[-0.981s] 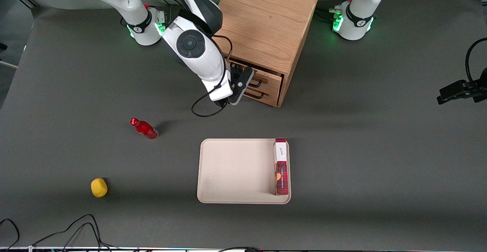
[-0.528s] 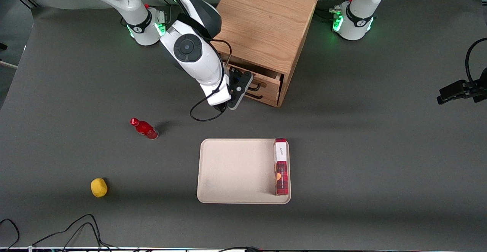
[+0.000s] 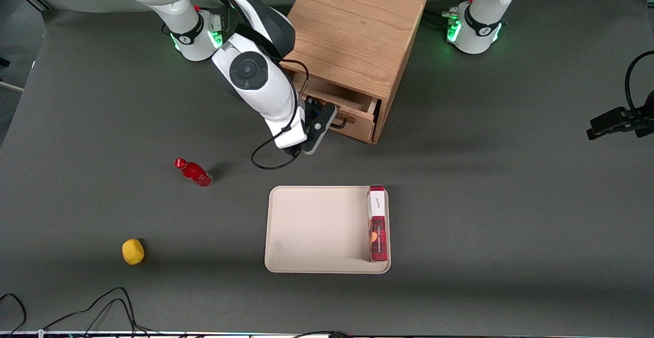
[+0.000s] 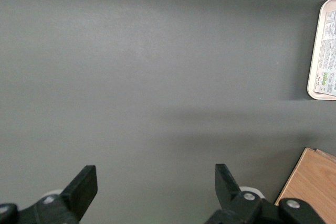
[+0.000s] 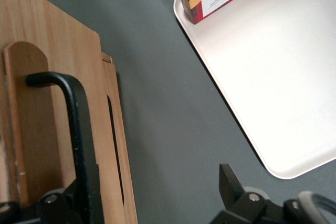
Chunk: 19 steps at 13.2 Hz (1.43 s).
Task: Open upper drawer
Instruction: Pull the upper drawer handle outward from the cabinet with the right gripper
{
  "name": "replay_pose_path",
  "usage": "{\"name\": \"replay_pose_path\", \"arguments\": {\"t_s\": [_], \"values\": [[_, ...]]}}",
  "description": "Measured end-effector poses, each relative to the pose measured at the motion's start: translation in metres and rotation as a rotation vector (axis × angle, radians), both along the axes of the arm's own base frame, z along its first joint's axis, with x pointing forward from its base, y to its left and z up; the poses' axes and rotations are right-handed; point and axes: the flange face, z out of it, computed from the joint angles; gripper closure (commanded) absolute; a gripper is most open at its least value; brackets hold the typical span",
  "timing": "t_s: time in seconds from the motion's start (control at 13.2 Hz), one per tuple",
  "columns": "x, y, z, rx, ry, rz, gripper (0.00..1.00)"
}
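Note:
The upper drawer (image 3: pixel 357 118) of the oak cabinet (image 3: pixel 357 26) stands pulled partway out, and its hollow inside (image 3: pixel 334 97) shows from above. Its thin black bar handle (image 3: pixel 345 121) faces the front camera. My right gripper (image 3: pixel 318 126) hangs just in front of the drawer's face, at the handle. In the right wrist view the handle (image 5: pixel 79 129) runs down the drawer front (image 5: pixel 47 145) to one finger of the gripper (image 5: pixel 152 187). The other finger (image 5: pixel 228 179) stands far apart over bare table, so the gripper is open. The lower drawer is hidden under the upper one.
A beige tray (image 3: pixel 311 225) lies nearer the front camera than the cabinet, with a red cookie box (image 3: pixel 377 224) along one rim. A red bottle (image 3: pixel 194 172) and a yellow fruit (image 3: pixel 133 251) lie toward the working arm's end. Cables (image 3: pixel 102 307) trail at the front edge.
The upper drawer has slid farther out of the cabinet toward the front camera, showing more of its inside. My gripper has drawn back with the handle the same way.

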Motion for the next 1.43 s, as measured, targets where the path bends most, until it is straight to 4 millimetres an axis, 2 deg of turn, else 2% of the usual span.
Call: {"name": "replay_pose_path", "arguments": {"t_s": [1.43], "values": [[0.050, -0.023, 0.004, -0.017, -0.081, -0.006, 0.00]]}}
